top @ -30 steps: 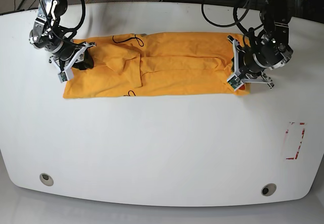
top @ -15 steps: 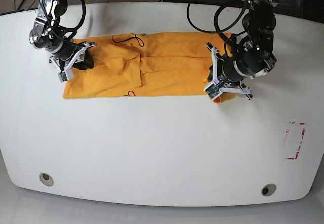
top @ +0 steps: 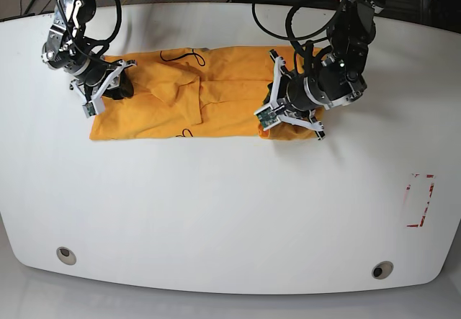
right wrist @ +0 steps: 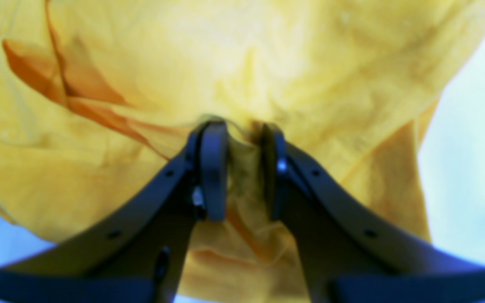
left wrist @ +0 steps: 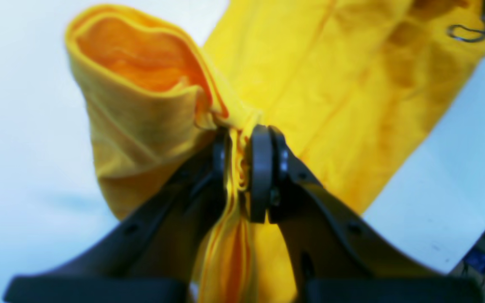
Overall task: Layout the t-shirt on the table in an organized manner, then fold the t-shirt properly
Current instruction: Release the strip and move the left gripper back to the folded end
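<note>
Left claw [left wrist: 238, 168], jaws pinched on a bunched hem of the t-shirt [top: 216, 92], lifted over its middle, and right claw [right wrist: 242, 168], clamped on cloth at its other end; garment along the tabletop [top: 216, 211] far edge.

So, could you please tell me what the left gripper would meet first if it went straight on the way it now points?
The left gripper, shut on the t-shirt, would likely push into more of that shirt lying flat ahead; depth is unclear.
</note>
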Robot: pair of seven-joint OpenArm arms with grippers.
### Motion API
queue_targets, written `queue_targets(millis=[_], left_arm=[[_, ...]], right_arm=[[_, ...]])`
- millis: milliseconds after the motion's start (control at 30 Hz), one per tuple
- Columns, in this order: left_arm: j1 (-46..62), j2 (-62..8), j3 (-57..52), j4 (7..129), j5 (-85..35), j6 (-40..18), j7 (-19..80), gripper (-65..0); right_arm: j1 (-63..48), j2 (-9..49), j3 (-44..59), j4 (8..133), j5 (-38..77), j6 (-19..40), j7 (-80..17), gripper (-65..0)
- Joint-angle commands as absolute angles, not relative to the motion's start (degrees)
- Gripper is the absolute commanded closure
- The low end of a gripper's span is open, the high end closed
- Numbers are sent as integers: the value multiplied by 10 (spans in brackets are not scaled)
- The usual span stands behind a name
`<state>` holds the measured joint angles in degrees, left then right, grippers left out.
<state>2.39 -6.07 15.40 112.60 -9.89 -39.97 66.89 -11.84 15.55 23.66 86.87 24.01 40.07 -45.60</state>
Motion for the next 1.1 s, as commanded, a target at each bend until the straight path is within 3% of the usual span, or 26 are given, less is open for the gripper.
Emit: queue_targets(millis=[0,733,867,1067], left_arm=[[16,-58,157,1134,-104,-400,662,-39],[15,-39,157,1132,-105,-400,662,-47],[15,-23,158,1132,-106,-400,662,-111],[15,-1,158,1136,-106,-400,666,-275]], right_arm=[[-123,159,237,867,222,400,-487,-138],[-124,159,237,867,225,400,-487,-138],[-124,159,237,867,225,400,-487,-138],[-124,159,237,867,225,400,-487,-138]])
